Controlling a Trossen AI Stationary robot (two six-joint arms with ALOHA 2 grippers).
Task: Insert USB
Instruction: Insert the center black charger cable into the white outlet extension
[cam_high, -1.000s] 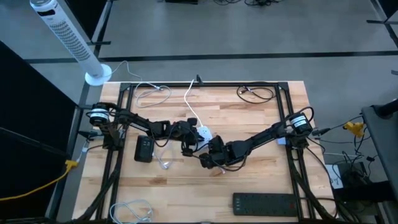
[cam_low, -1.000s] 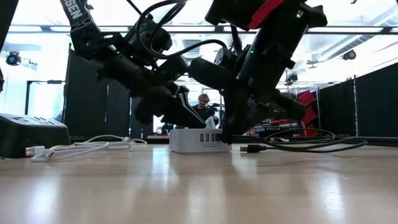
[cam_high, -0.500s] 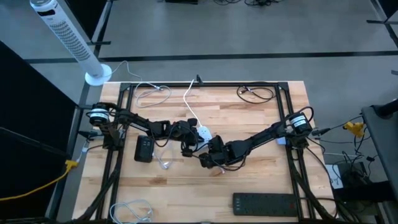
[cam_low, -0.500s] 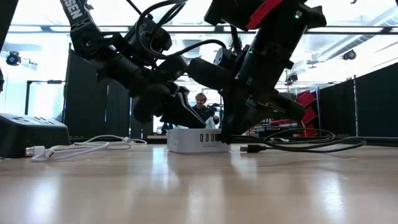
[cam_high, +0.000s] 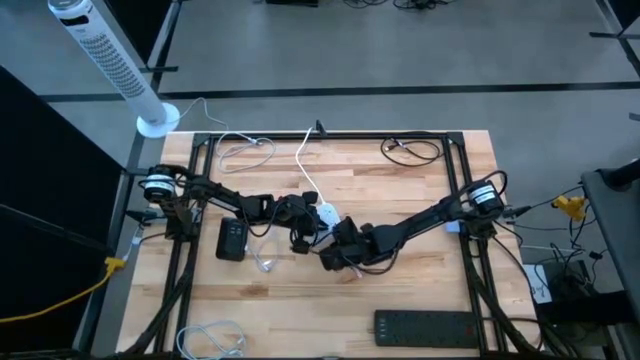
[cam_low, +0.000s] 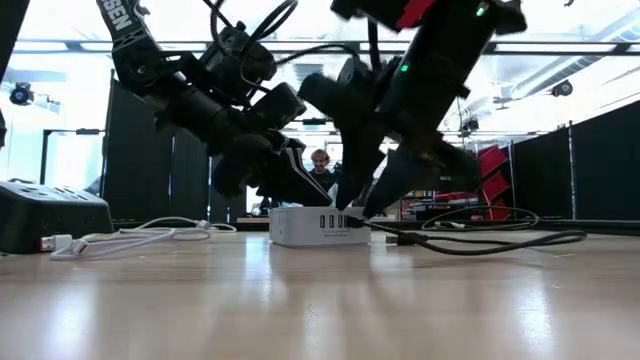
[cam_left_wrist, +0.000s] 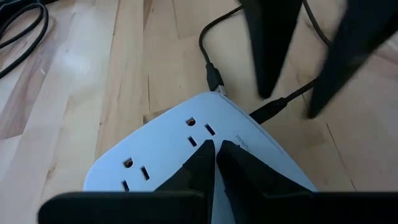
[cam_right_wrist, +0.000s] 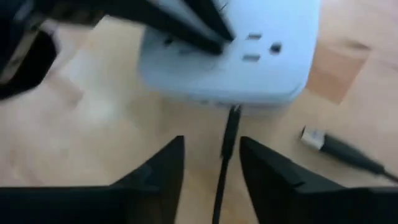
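Note:
A white power hub (cam_high: 328, 211) lies flat at the table's middle. A black USB plug (cam_right_wrist: 231, 127) sticks into the hub's near side, and its cable (cam_low: 480, 241) trails along the table. My left gripper (cam_left_wrist: 215, 152) is shut, with its tips on the hub's top. My right gripper (cam_right_wrist: 211, 171) is open just in front of the hub, a finger on either side of the cable and clear of it; it also shows in the low view (cam_low: 372, 195). A second black plug (cam_right_wrist: 313, 137) lies loose on the wood beside the hub. My left gripper rests its shut fingertips (cam_left_wrist: 205, 163) on the hub's top face (cam_left_wrist: 186, 140), beside the mains sockets. The fingers come slanting down from the table's left. The hub lies flat on the table under them.
A black box (cam_high: 231, 240) sits left of the hub and a black power strip (cam_high: 435, 325) lies at the near right edge. Coiled cables lie at the back (cam_high: 411, 150) and the near left corner (cam_high: 212, 340). A person (cam_low: 322, 163) is in the room behind.
My right gripper has opened and let go of the USB plug, which stays stuck in the hub. The gripper has rolled a little and drawn slightly up. The cable has sagged onto the table.

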